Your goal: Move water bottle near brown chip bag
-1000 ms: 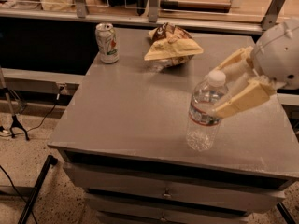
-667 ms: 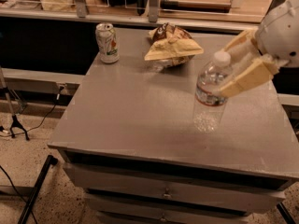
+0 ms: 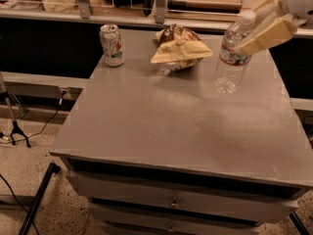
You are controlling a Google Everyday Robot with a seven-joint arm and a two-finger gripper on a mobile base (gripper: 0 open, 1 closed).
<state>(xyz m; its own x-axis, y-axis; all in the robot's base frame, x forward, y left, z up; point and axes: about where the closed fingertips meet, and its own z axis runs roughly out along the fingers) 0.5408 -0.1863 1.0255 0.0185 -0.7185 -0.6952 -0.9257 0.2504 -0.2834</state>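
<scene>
Grey tabletop point(image 3: 161, 131) carries everything we care about. At its far left corner stands a white-green soda can point(image 3: 112, 44), upright and well apart from the rest. Moving right, the brown chip bag point(image 3: 180, 50) lies crumpled at the far middle of the top, its tan front facing us. Right of that, with a gap of bare grey between them, hangs the water bottle point(image 3: 234, 58), upright, cap up, its base apparently just clear of the surface. Farthest right, coming in from the upper right corner, is the gripper point(image 3: 248, 31), its two pale fingers point(image 3: 268, 35) pinching the bottle high up, around the shoulder under the cap.

We judge the step in hand to be the carry towards the bag, and it looks well along. To finish it cleanly we would keep the bottle vertical, since a grip so high lets the body swing. We would drift it a little further left, stop short of the foil so the bag is not shoved, and lower it until the base sits flat before letting go. A release with the base still off the table could tip it.

Against the earlier frame, the bottle and gripper have travelled away from us, from the right middle of the table to its far right part, and now sit nearer the bag. Can and bag have not shifted.
</scene>
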